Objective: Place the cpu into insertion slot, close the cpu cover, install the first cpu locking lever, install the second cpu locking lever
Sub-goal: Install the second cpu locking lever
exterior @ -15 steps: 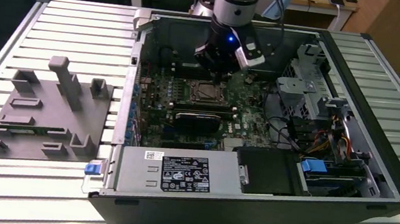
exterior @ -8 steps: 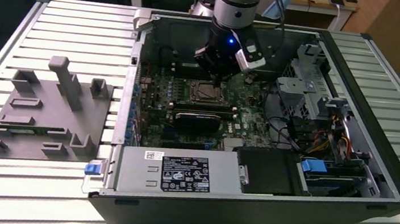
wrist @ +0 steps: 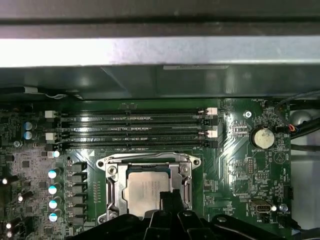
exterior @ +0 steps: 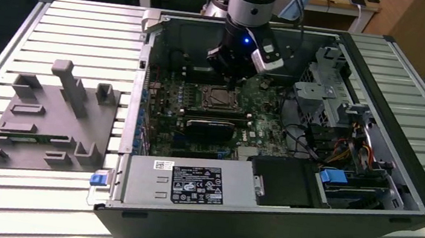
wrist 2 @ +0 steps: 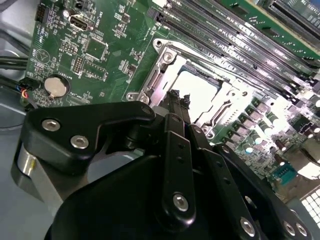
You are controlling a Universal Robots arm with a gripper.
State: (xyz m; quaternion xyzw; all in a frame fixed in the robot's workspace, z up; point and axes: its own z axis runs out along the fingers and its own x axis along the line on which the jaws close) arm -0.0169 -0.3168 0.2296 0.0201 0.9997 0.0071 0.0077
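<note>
Flat square cpu (wrist: 146,192) with dull silver-grey metal top sits seated in the square silver-rimmed insertion slot (wrist: 109,187) on the green circuit board (wrist: 240,170), lying flat, edges squared with the socket rim. Thin silver metal cpu cover (wrist: 148,161), a frame with one large square window, lies down over it; chip top shows through the window in both wrist views (wrist 2: 196,90).

Black metal gripper (wrist 2: 177,96) hangs right above the socket edge, fingertips drawn close together with only a narrow gap, nothing visibly held. In the exterior view the gripper (exterior: 230,72) is low inside the open black computer case (exterior: 421,199), just above the socket (exterior: 219,97).

Four long narrow black memory slots (wrist: 135,130) run parallel beside the socket, long axis along one socket side. One round silver coin battery (wrist: 262,137) on the board, well apart from the socket. One grey plastic fixture tray (exterior: 50,117) lies on the slatted metal table (exterior: 86,24), at the exterior view's left of the case.
</note>
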